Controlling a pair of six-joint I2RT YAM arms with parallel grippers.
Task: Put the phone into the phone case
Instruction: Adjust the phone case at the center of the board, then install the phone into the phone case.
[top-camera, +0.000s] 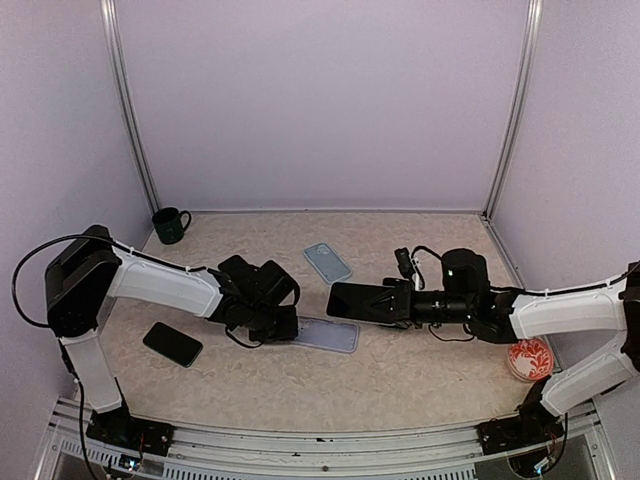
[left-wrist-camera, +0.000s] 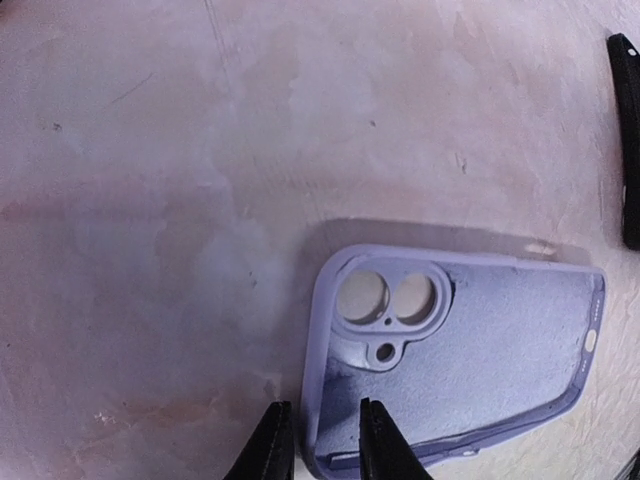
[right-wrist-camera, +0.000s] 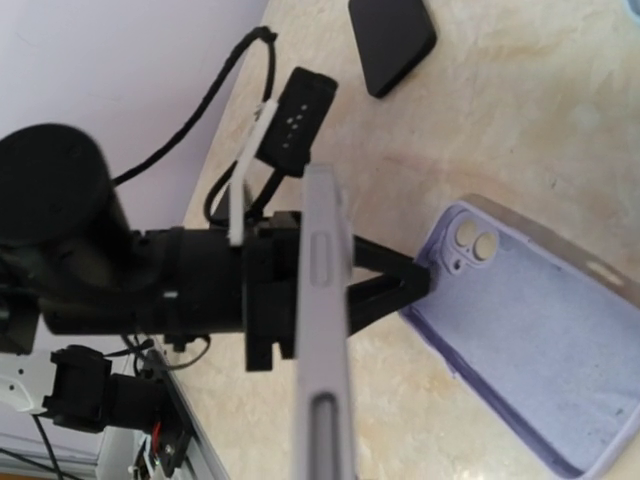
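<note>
Left gripper (left-wrist-camera: 324, 410) stood slightly spread astride the lavender phone case (left-wrist-camera: 480, 340) rim; right gripper (top-camera: 402, 302) pinched the phone (top-camera: 358, 302), held beside it. Around lay one black phone (top-camera: 172, 343), one blue case (top-camera: 328, 262), one mug (top-camera: 170, 225), one red dish (top-camera: 529, 358).

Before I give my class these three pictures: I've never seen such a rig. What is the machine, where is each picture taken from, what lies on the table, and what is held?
These are two robot arms bolted at the near edge of a table. The wide picture looks down from above and behind them; the other two come from a camera on each wrist. The right end effector grips a phone above the table. The left end effector straddles the rim of a lilac phone case lying open side up, fingers slightly apart. Also on it: a second dark phone, a pale blue case, a green mug and a red-patterned dish.
</note>
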